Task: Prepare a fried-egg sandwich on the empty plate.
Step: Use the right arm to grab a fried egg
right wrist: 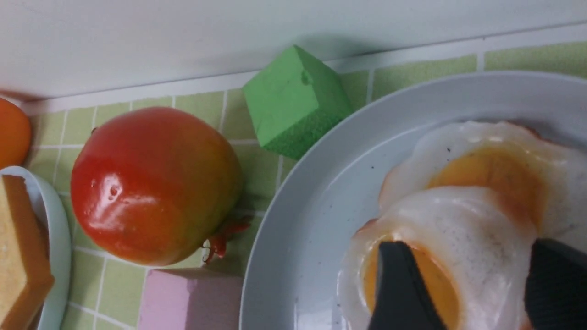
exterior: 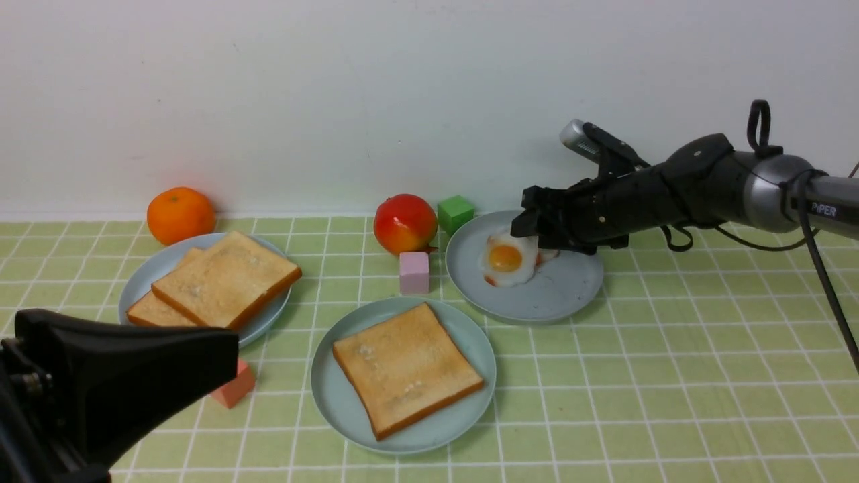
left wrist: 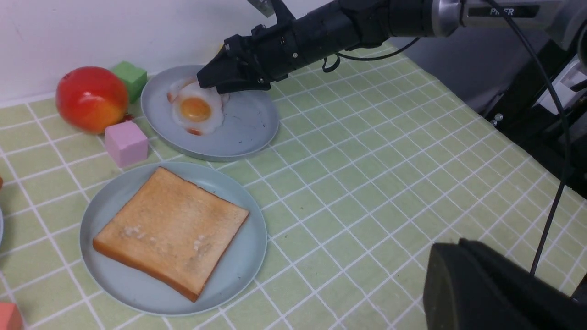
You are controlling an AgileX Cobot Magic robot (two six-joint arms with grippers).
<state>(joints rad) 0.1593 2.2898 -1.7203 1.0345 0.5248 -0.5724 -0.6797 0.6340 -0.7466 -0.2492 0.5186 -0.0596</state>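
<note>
One green table surface with white grid lines point(exterior: 671, 402) spans the lower frame. Two grippers are present: the left gripper point(exterior: 227, 345), at lower left, is pressed together; the right gripper point(right wrist: 467, 270), at upper right, is spread, its two fingers point(right wrist: 403, 284) above the front fried egg. Three round plates are present: the pale teal-green plate point(exterior: 335, 402) at lower center, one grey-blue plate point(exterior: 564, 295) at upper right, and one blue-grey plate point(exterior: 141, 275) at upper left. Three toast slices are present: one toast slice point(exterior: 406, 369) lies on the teal-green plate; two overlapping toast slices point(exterior: 228, 278) lie on the upper-left plate. Two fruits, one orange point(exterior: 180, 215) at upper left and one red fruit point(exterior: 405, 223) at upper center, stand on the table. Two fried eggs lie on the upper-right plate; the front fried egg point(exterior: 507, 259) overlaps the rear fried egg point(right wrist: 495, 169). Three blocks are present: coral point(exterior: 235, 384) at lower left, pink point(exterior: 414, 273) and green point(exterior: 456, 215) at upper center.
</note>
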